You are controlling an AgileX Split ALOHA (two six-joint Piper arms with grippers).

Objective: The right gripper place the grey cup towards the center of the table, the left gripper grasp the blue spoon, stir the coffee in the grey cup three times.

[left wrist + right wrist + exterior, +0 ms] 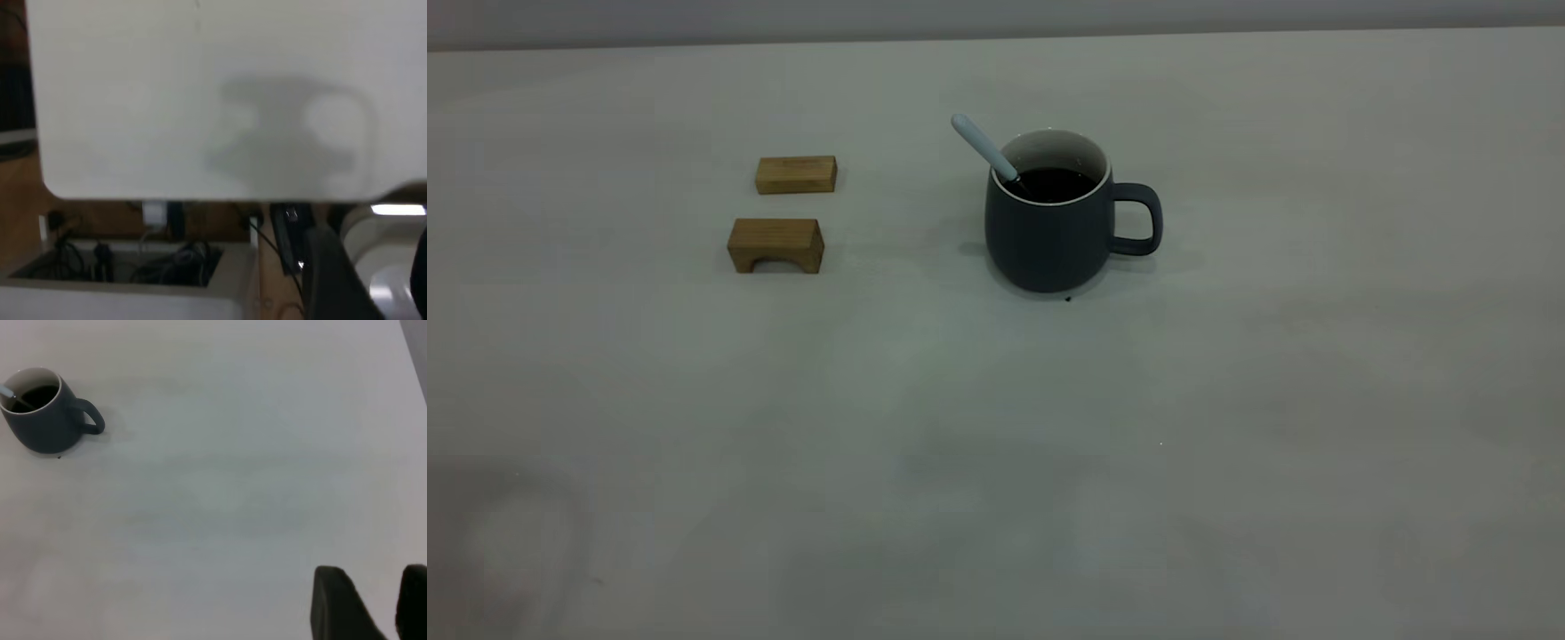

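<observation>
The grey cup (pixel 1049 236) stands upright near the middle of the table (pixel 996 444), its handle pointing right. Dark coffee (pixel 1054 184) fills it. The blue spoon (pixel 983 147) leans in the cup, its pale handle sticking out over the left rim. Neither arm appears in the exterior view. In the right wrist view the cup (pixel 43 420) sits far off, and the right gripper (pixel 373 593) is mostly closed over bare table with nothing between its fingers. The left gripper (pixel 377 273) is open and empty, hanging past the table's edge (pixel 200 193).
Two tan wooden blocks lie left of the cup: a flat one (pixel 796 174) behind an arched one (pixel 775 244). A small dark speck (pixel 1067 299) lies just in front of the cup. Beyond the table edge, the left wrist view shows a box of cables (pixel 133 263).
</observation>
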